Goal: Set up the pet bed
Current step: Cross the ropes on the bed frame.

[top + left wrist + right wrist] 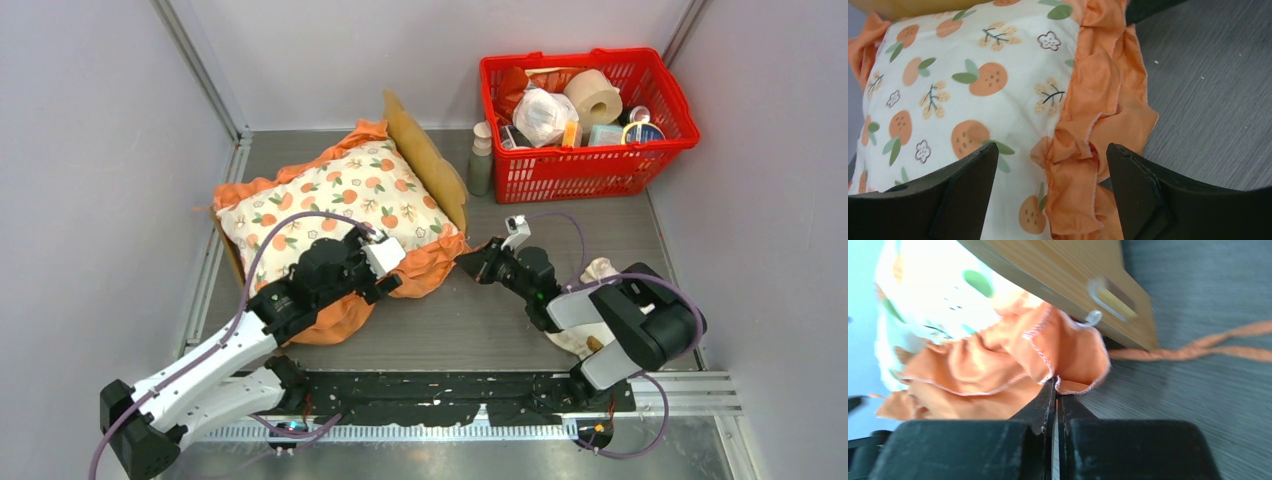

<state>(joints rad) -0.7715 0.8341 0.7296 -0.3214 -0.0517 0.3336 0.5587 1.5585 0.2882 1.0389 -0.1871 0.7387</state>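
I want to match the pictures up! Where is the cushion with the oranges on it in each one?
Top camera: cushion lies left of the middle.
Left wrist: cushion fills the left and middle.
Right wrist: cushion is at the upper left, blurry.
Shared landmark: the orange ruffle along the cushion's edge shows in all three.

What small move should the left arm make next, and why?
Probably lower the open left claw and close it on the orange ruffle of the cushion, right under it; the right claw, shut, seems to pinch the ruffle's corner beside the pet bed.
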